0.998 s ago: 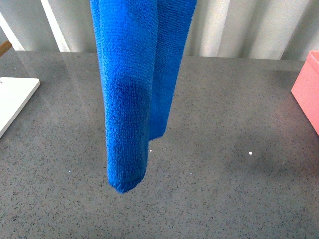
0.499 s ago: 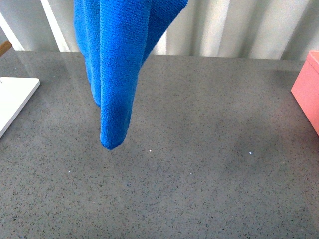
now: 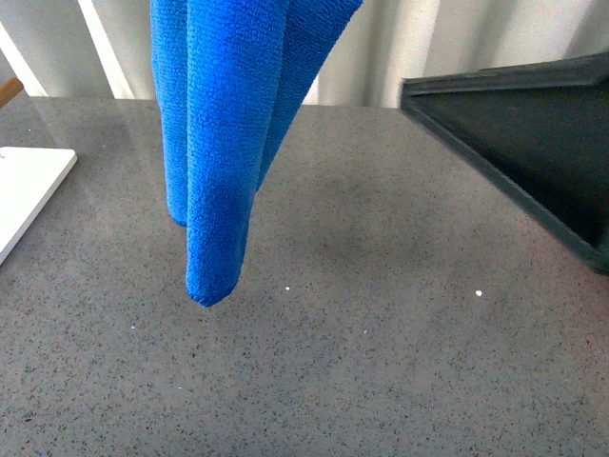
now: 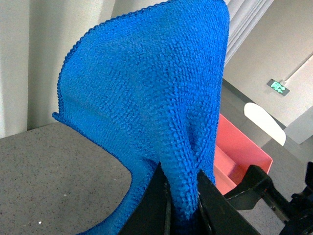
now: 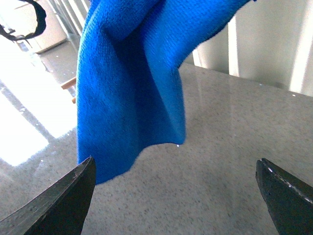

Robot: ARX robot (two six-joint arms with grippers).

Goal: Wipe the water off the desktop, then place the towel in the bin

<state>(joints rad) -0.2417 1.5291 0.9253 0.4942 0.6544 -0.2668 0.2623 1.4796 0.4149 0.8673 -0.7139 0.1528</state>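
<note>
The blue towel (image 3: 228, 143) hangs in long folds from above the front view, its lower tip off the dark grey speckled desktop (image 3: 381, 333). My left gripper (image 4: 182, 205) is shut on the towel (image 4: 151, 98), a fold pinched between its black fingers (image 4: 151, 205). My right gripper (image 5: 176, 196) is open and empty above the desktop (image 5: 205, 186), with the towel (image 5: 132, 83) hanging in front of it. In the front view a large dark part of my right arm (image 3: 533, 133) fills the right side. The pink bin (image 4: 234, 152) shows in the left wrist view, beside the towel.
A flat white board (image 3: 24, 186) lies at the desktop's left edge. A pale ribbed wall (image 3: 457, 38) runs behind the desktop. In the left wrist view a dark arm part (image 4: 264, 188) sits next to the bin.
The towel still hangs with its tip off the desktop. My right arm has come into the front view from the right and now hides the pink bin there.
</note>
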